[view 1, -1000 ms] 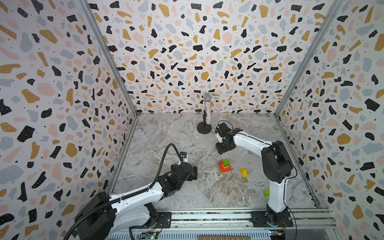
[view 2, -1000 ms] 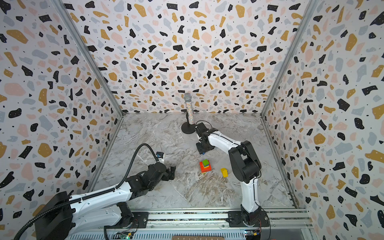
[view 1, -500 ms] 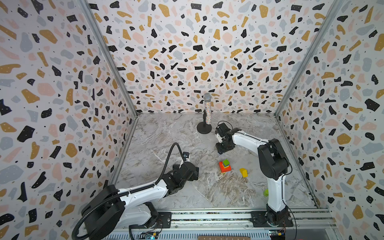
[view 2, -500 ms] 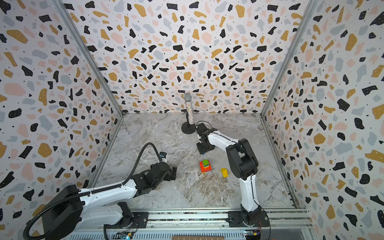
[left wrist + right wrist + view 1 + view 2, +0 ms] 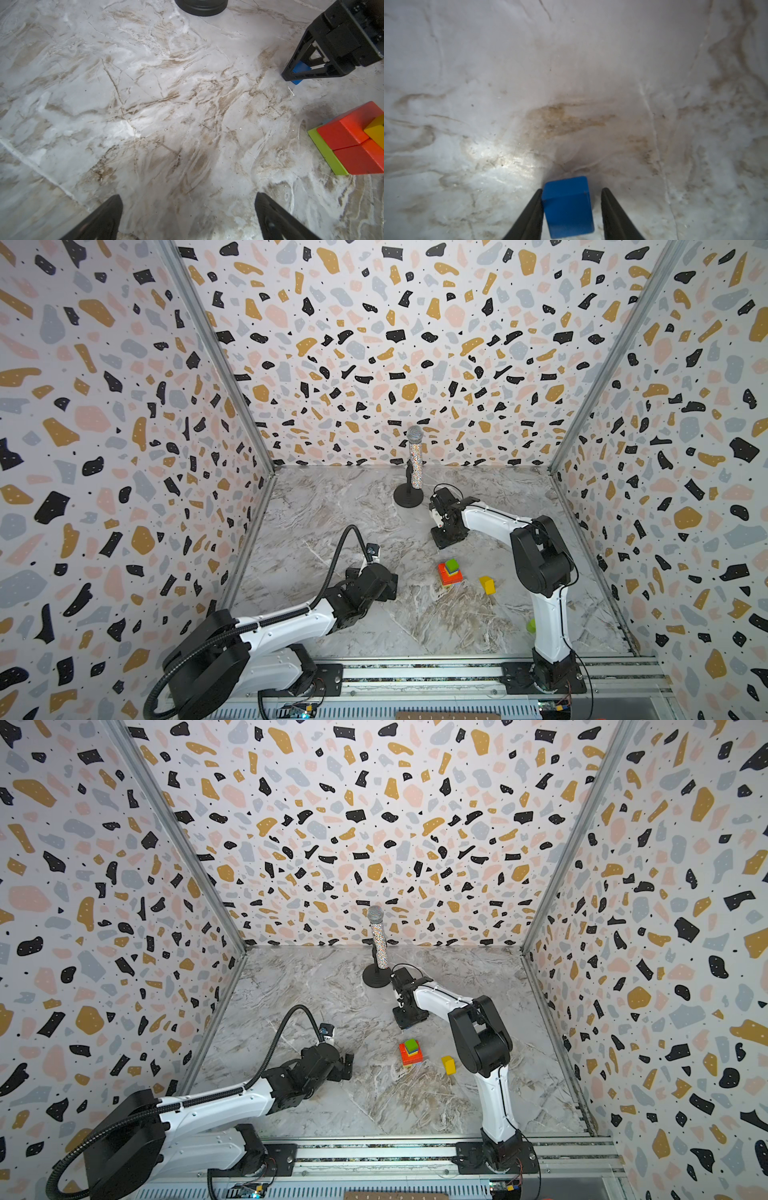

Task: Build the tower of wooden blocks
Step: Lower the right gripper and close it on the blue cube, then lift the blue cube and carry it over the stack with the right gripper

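Rig check: left arm and right arm had white link shells, black joint housings, small dark screws. Black corrugated conduit ran along the left one. Fingers on left gripper and right gripper were matte black, tapered. Black base plates sat on a silver rail.

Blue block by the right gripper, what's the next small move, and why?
Probably close the right gripper fully on the blue block: it sits on the table between the fingers, one seemingly touching it, a gap at the other.
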Robot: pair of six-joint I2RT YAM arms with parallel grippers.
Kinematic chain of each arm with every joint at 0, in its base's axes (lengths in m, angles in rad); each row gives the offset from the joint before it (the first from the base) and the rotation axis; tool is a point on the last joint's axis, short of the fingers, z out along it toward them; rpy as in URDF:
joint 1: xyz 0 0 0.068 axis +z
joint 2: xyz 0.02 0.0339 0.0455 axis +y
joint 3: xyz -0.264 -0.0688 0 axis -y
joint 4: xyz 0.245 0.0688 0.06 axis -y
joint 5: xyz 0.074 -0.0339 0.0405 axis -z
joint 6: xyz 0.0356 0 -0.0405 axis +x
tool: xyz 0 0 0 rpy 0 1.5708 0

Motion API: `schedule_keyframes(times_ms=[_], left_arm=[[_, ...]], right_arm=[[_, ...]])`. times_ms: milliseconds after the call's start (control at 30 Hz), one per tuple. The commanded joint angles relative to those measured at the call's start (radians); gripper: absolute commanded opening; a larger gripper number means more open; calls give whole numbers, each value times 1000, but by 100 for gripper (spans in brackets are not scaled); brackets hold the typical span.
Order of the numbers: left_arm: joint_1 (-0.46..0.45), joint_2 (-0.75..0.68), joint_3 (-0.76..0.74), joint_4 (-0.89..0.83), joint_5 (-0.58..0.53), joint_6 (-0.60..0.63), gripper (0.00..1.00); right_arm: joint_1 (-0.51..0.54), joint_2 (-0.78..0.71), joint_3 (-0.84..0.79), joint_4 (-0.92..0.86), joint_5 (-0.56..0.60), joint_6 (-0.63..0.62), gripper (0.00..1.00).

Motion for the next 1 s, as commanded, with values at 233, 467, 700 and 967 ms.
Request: schedule_keyframes(times_ms=[233,467,700,967], left_arm=[[5,-13,22,11,-27,6,100],[5,-23,26,-2,-29,5,100],[4,-32,41,-16,-24,3,100],[5,-65,61,-53,-26,3,100]], right_arm=[[2,-26,33,-11,3,3,33],[6,-61,35,-10,9,7,30],[22,-135,38,-25,27,13,29],[40,-191,84,-100,47,22,29]])
